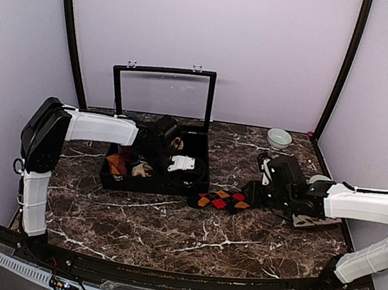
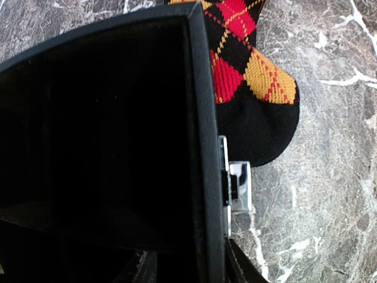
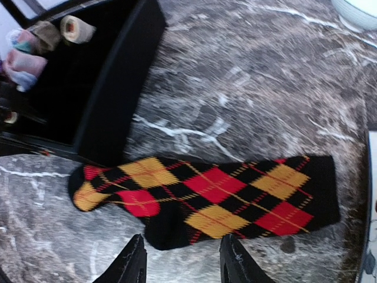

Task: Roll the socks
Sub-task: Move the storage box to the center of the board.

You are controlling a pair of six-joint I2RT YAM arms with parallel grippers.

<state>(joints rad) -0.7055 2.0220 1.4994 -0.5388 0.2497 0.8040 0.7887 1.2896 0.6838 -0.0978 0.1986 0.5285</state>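
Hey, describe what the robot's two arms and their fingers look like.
The left arm and the right arm both have smooth white shells on their long links, with bulky black housings at the joints and wrists. The right wrist view shows two black fingers that taper toward their tips.

Left arm (image 1: 100, 127) outstretched rightward; right arm (image 1: 368, 205) low, leftward, fingers (image 3: 132, 265) apart, empty.
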